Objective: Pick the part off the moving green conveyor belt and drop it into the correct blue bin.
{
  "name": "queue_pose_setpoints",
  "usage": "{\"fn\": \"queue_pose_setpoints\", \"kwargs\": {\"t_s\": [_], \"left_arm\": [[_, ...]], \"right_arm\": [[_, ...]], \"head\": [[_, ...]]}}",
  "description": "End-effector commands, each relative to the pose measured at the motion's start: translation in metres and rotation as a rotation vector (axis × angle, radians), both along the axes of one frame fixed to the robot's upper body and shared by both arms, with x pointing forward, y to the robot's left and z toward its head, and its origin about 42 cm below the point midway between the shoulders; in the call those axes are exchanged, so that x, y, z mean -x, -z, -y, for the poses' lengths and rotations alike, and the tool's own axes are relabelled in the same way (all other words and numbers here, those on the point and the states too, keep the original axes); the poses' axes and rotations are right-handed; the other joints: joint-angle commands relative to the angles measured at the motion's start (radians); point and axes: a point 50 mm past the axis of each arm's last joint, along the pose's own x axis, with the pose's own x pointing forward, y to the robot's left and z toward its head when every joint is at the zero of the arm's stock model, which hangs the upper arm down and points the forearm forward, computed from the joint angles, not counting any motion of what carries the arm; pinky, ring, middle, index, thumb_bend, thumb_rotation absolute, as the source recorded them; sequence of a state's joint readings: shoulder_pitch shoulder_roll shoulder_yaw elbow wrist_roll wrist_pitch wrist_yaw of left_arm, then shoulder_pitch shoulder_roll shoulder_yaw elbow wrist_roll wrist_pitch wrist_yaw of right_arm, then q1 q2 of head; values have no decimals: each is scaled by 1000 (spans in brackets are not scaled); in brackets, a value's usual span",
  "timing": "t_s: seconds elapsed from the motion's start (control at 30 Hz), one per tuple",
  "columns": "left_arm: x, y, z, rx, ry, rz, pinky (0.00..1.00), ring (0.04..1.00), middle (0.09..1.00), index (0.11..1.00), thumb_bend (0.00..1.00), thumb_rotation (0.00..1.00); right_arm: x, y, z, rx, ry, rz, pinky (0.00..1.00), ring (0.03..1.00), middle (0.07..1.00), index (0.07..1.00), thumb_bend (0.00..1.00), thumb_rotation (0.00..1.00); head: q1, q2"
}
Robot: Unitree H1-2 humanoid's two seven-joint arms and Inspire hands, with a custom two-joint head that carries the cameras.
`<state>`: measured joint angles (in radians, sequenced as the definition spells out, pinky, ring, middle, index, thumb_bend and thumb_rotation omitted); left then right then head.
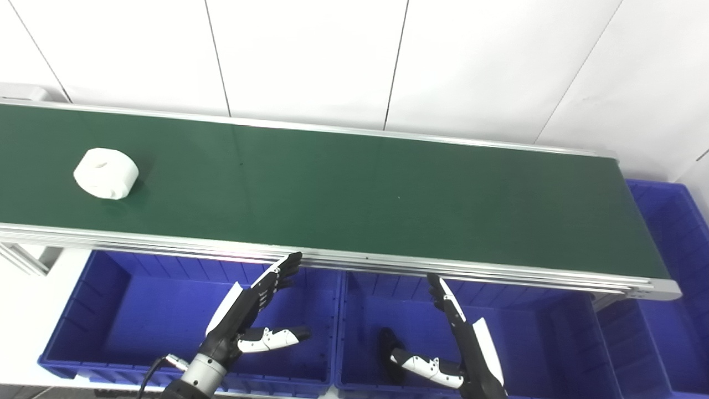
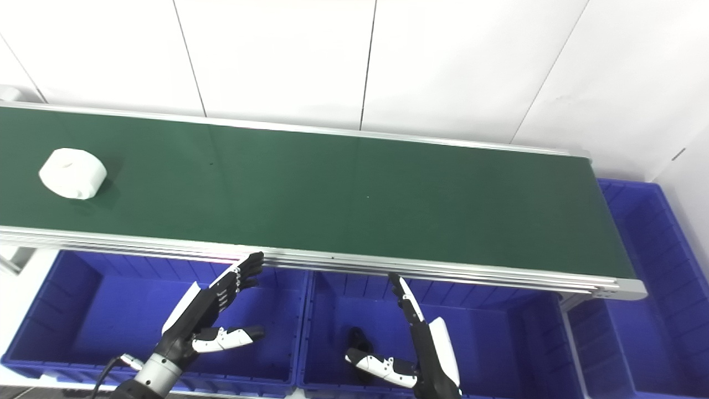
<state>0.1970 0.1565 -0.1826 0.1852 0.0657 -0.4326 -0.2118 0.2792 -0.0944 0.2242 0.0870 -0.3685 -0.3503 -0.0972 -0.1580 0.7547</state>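
green conveyor belt (image 1: 343,188) spans the view | blue bins (image 1: 166,321) sit side by side below its near edge | white round part (image 1: 106,173) lies on the belt's far left | left hand (image 1: 249,310) over left bin, fingers spread, empty | right hand (image 1: 460,343) over middle bin, fingers spread, empty

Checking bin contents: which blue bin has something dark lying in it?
The middle bin, under the right hand: a dark object lies inside. The left bin and right bin show none.
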Motion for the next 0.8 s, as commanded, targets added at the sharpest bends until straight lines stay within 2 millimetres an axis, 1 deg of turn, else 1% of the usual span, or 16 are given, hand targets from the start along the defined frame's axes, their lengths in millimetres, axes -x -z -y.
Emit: {"fn": "queue_pose_setpoints", "kwargs": {"t_s": [0.0,0.2,0.3,0.47,0.63,0.7,0.73,0.77], "left_arm": [[-7,-13,-1,10,1,78,907,933,938,923,774,414],[-5,-13,-2,5,-7,81,909,933,934,918,769,408],[-5,-13,-3,21,-8,74,894,929,935,919,774,407],[-5,-12,-4,31,-10,69,884,920,932,915,762,397],[-6,-12,-5,32,-1,68,875,915,933,915,762,392],[-5,-12,-5,37,-4,66,874,914,931,913,765,391],[-5,-12,-4,45,-4,63,875,915,932,912,766,387],[-5,-11,-3,52,-3,62,874,915,931,910,764,377]], "right_arm": [[-5,-12,-1,-16,0,67,899,930,948,959,795,457],[-5,-12,-2,-19,1,62,897,932,949,957,797,453],[-5,-12,-3,-22,-1,63,903,937,953,959,797,443],[-5,-11,-2,-13,0,56,893,932,954,960,807,464],[-5,-11,-3,-17,3,60,908,934,949,958,801,454],[-5,-11,-3,-13,3,63,905,932,947,958,799,456],[-4,-11,-2,-14,2,62,900,930,947,958,797,457],[-4,-11,-1,-16,2,61,891,927,949,958,797,456]], "head": [[0,1],[-7,-3],[-6,-5],[-7,-7],[-5,-7],[-1,-14],[56,-26],[56,-26]]}}
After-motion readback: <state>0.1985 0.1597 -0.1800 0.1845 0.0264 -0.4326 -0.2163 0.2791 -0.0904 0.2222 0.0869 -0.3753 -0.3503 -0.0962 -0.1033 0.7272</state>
